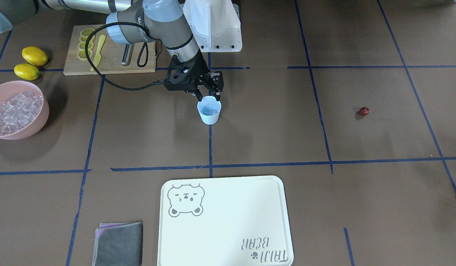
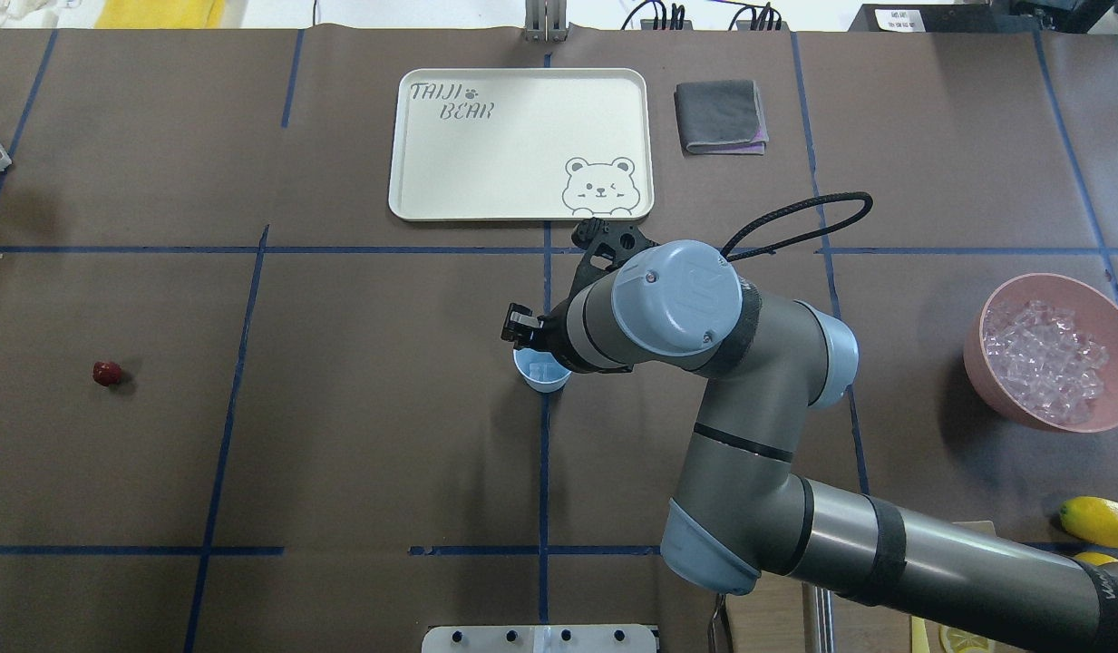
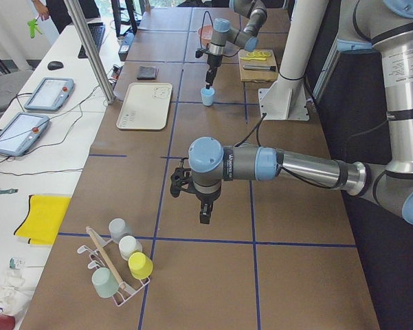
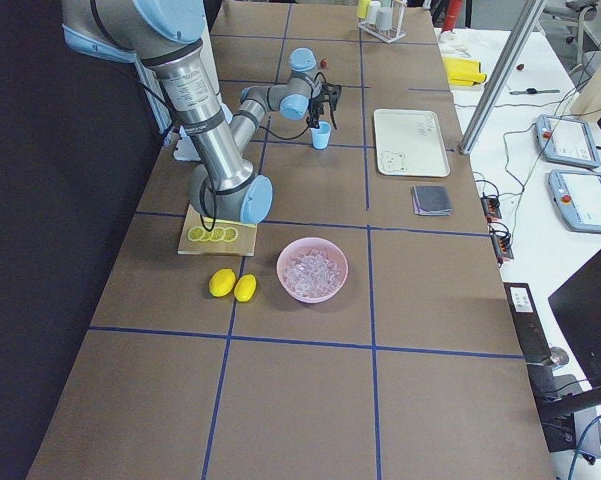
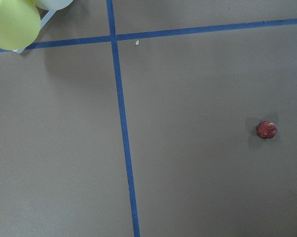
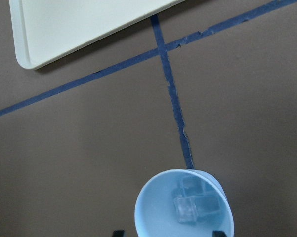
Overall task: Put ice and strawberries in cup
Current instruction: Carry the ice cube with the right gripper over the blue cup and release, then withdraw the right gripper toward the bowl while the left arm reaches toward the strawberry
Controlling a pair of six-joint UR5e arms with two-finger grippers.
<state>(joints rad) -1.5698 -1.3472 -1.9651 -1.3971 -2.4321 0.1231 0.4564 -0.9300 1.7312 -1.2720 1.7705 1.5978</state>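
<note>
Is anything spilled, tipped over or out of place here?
Nothing stands out. The cup stands upright with ice cubes inside, none spilled around it. The strawberry lies alone, far from the cup.

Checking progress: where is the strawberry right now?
In the overhead view, the strawberry lies alone near the left edge, level with and far from the central cup.
</note>
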